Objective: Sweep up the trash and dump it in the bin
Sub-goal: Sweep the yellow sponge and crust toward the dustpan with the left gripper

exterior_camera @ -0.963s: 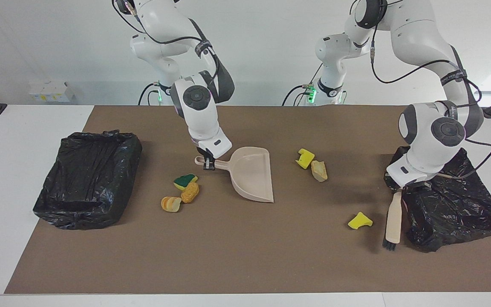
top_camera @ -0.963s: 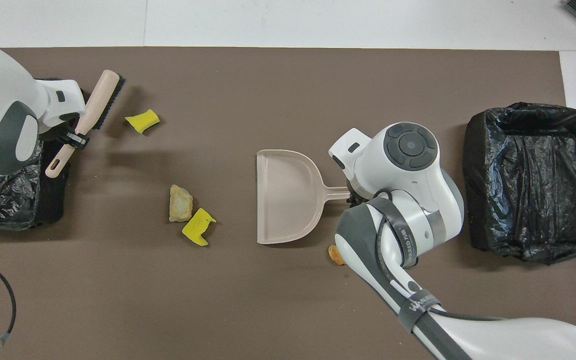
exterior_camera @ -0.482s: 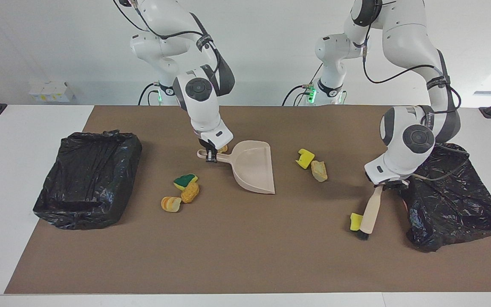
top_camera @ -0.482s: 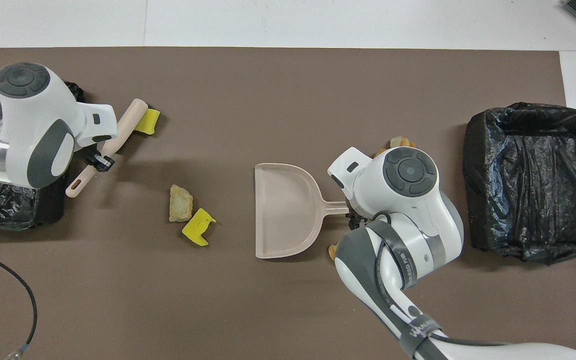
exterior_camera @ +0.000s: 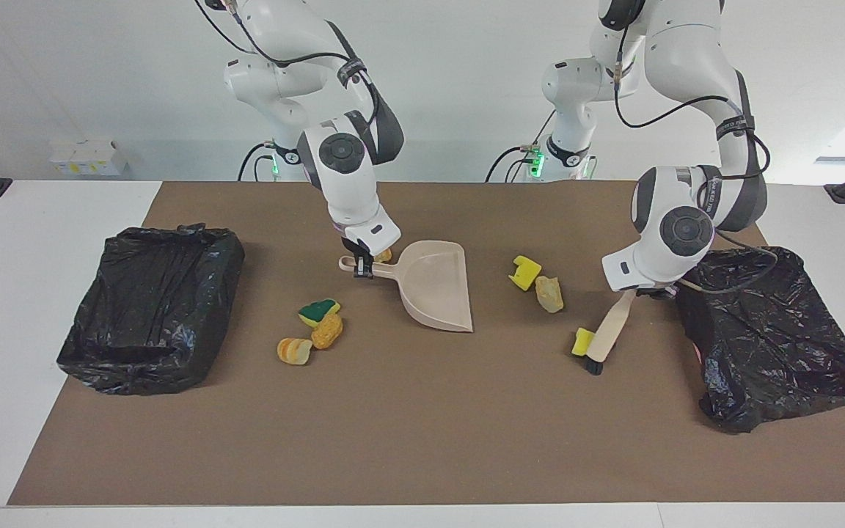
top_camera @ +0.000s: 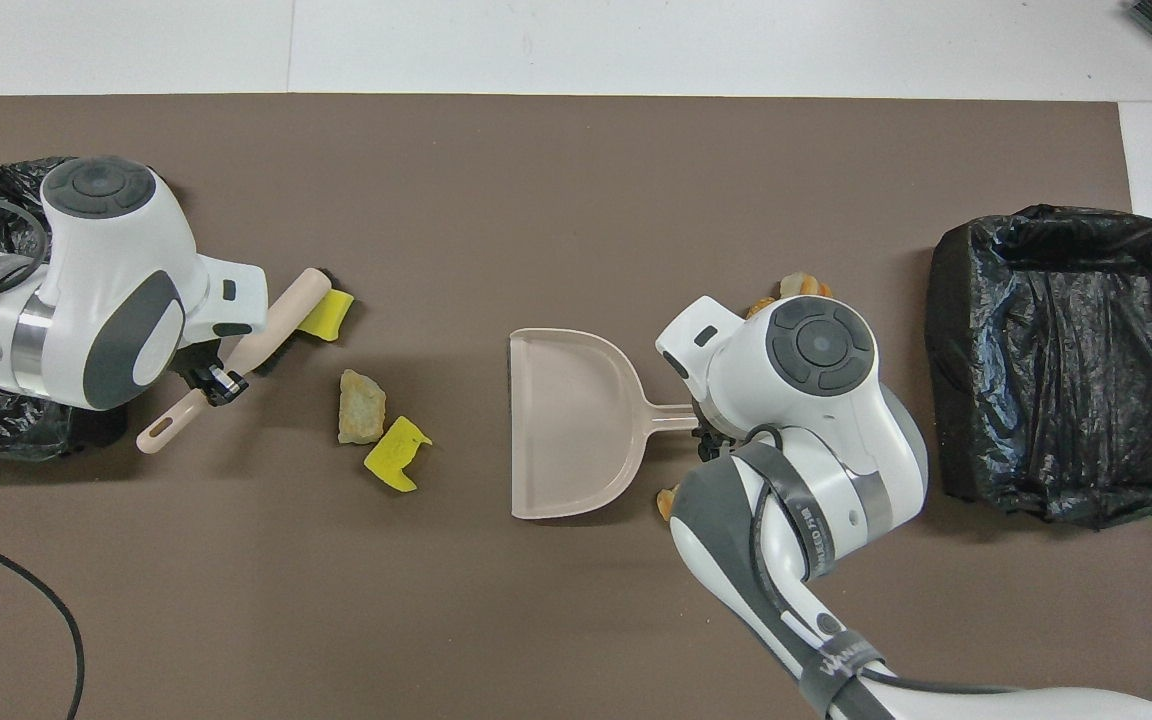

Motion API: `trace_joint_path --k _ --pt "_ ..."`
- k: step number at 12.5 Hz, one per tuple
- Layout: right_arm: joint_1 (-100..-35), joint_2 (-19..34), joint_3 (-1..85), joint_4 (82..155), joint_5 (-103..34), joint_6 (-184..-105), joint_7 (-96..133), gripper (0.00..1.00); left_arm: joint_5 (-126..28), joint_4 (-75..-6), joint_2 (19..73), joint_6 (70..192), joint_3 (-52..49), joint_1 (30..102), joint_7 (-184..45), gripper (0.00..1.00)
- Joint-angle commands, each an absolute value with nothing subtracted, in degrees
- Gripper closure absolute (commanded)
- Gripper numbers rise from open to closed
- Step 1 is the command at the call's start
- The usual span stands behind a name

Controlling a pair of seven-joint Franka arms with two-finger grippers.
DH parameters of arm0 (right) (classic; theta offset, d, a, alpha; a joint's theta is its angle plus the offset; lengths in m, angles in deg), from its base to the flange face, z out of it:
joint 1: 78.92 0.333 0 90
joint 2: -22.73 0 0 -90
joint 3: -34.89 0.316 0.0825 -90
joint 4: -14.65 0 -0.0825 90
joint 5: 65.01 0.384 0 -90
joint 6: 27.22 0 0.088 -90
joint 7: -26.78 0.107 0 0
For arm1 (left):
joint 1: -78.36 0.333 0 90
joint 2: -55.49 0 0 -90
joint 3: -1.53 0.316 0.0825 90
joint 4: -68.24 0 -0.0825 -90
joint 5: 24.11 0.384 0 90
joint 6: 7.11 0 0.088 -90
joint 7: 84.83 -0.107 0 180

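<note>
Small yellow sponge scrap (top_camera: 328,314) touching the bristle end of the long beige brush (top_camera: 276,325), shoved in the last second toward the middle of the brown mat. Now at 11 o'clock of the tan bread-like chunk (top_camera: 360,406) and notched yellow sponge piece (top_camera: 395,456) in the overhead view. Means the sweep is under way, with the empty beige plastic dustpan (top_camera: 564,420) waiting at 3 o'clock of that pair. Left gripper (exterior_camera: 650,293) clamped shut on the brush handle, swung off the loose black bag (exterior_camera: 774,337). Right gripper (exterior_camera: 362,270) closed on the dustpan handle, barely shifted. Black-lined bin (top_camera: 1056,360) at 3 o'clock of the dustpan, nothing visible dumped in it. At 8 o'clock of the dustpan in the facing view, a green-yellow sponge (exterior_camera: 317,312) and two orange chunks (exterior_camera: 328,331), mostly hidden overhead under the right arm. Another orange chunk (exterior_camera: 383,255) half hidden by the right gripper. Bristle contact with the mat hard to judge.
</note>
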State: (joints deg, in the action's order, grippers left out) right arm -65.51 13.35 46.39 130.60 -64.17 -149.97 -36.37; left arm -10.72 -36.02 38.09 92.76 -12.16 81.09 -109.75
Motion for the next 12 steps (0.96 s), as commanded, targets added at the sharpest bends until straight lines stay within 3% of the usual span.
trace_joint_path --k 1,7,12 --pt "-65.65 14.91 46.58 132.42 -63.34 -151.14 -35.53 1.0 -14.95 -42.22 42.3 91.5 -11.65 79.76 -110.32 1.0" --pt "-65.65 14.65 46.58 132.24 -63.34 -152.46 -35.44 1.0 -21.81 -45.22 45.55 88.44 -11.65 75.28 -102.5 1.0" --pt "-65.65 14.65 46.58 132.24 -63.34 -152.46 -35.53 1.0 -24.98 -44.96 51.87 78.95 -11.56 70.89 -97.34 1.0"
